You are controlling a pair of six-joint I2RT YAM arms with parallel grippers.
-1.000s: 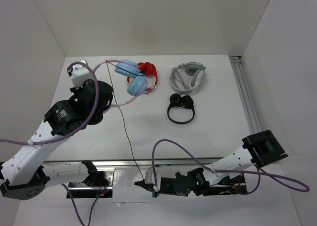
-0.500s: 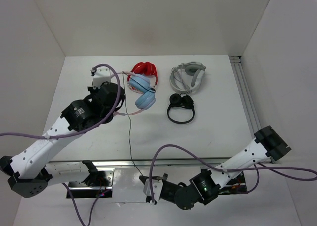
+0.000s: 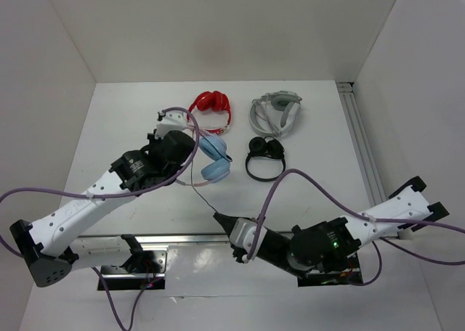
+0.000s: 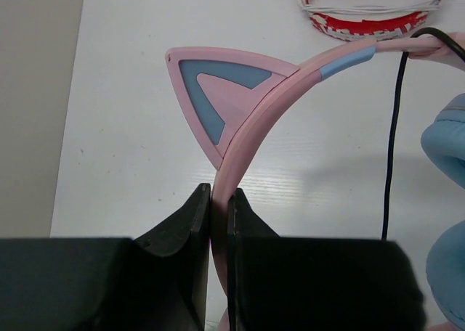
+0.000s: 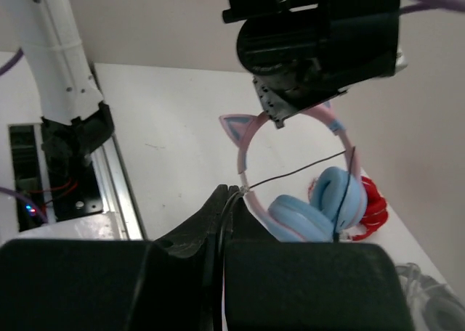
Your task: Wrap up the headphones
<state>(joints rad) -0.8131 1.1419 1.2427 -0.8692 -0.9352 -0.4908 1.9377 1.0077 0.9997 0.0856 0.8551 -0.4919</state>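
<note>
The left gripper point(image 4: 219, 200) was closed tight on the pink band of the headphones point(image 4: 218, 91), right under one cat ear. The ear pointed up and away from the fingers. The two blue cups point(image 3: 215, 159) were near the middle of the white table point(image 3: 312, 193), just in front of the red headphones point(image 3: 212, 102). From the right wrist camera, the pink band stood up like an arch and the blue cups sat low, one beside the other.

The right gripper point(image 5: 231, 194) was closed too. It pinched the thin dark cable point(image 5: 298, 170) between its tips, near the front edge of the table. The cable ran from those tips across to the far side of the pink band.

Grey headphones point(image 3: 276, 113) lay at the back of the table, and small black headphones point(image 3: 264, 157) lay just in front of them.
</note>
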